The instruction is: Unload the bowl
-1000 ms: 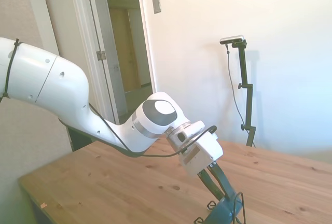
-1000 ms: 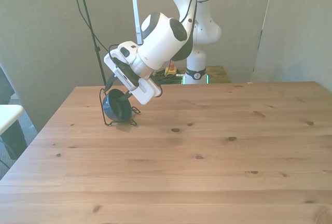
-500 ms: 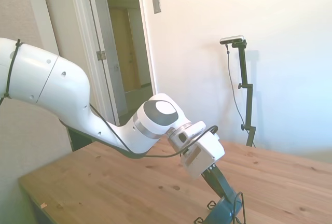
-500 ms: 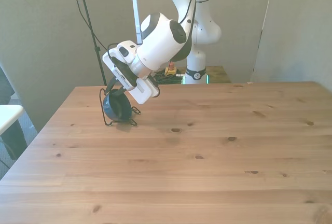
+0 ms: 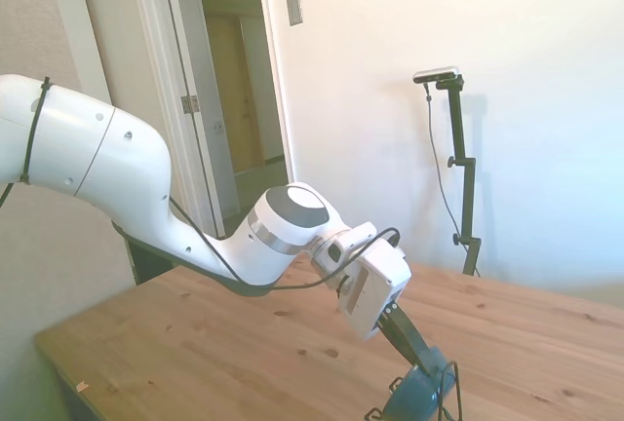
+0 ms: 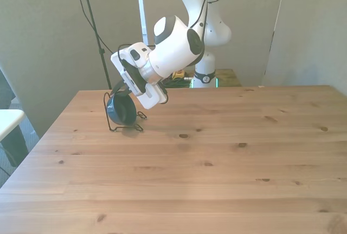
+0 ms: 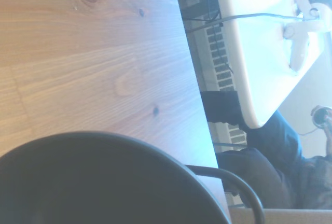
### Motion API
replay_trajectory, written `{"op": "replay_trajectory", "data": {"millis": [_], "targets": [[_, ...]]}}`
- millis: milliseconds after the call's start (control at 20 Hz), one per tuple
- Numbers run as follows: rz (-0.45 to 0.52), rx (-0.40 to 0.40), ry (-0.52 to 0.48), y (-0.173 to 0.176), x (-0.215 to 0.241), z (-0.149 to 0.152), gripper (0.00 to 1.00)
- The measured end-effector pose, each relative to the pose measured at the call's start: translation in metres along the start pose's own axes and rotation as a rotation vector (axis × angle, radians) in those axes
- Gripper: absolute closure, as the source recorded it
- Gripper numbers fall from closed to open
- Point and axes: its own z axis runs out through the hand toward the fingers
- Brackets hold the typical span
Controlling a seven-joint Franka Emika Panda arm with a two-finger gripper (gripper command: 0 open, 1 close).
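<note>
Here, the white arm leans down at a slant, and its claw (image 6: 122, 94) meets the top edge of the bowl (image 6: 121, 111), a small dark teal dish standing on edge in a thin black wire rack (image 6: 113, 127) on the wooden bench (image 6: 217, 158). The bowl sits directly under the claw, touching it or very nearly so. The dark fingers run down onto the rim, but I cannot tell from either wide view whether they are spread or pinched onto it.

My reading is that the grasp is the step in hand, with the bowl not yet lifted out. The next move likely calls for a firm pinch on the rim, then a pull up along the wires so the rack does not drag along.

The side view shows the slope of the arm and the fingers reaching the bowl at the picture's lower edge. The front view shows the whole rack and the bench around it. The wrist view alone shows the bowl's dark curve close up, one rack wire behind it, and a seated person's leg (image 7: 275, 146) past the bench edge.
</note>
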Motion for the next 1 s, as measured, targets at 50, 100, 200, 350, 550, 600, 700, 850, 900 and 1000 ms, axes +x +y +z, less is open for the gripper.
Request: {"op": "replay_trajectory", "data": {"millis": [50, 100, 200, 350, 550, 600, 700, 850, 900, 1000], "targets": [[0.001, -0.010, 0.011, -0.001, 0.001, -0.003, 1.00], [0.003, -0.020, 0.022, -0.003, 0.001, -0.005, 1.00], [0.011, -0.040, 0.046, -0.006, 0.002, -0.011, 1.00], [0.029, -0.064, 0.088, -0.013, 0.005, -0.025, 1.00], [0.052, -0.062, 0.126, -0.024, 0.004, -0.055, 1.00], [0.055, -0.050, 0.136, -0.027, 0.003, -0.066, 1.00], [0.065, -0.007, 0.151, -0.036, -0.003, -0.092, 1.00], [0.080, 0.065, 0.137, -0.043, -0.013, -0.121, 1.00], [0.084, 0.101, 0.120, -0.043, -0.016, -0.130, 1.00], [0.093, 0.175, 0.077, -0.039, -0.022, -0.143, 1.00]]}}
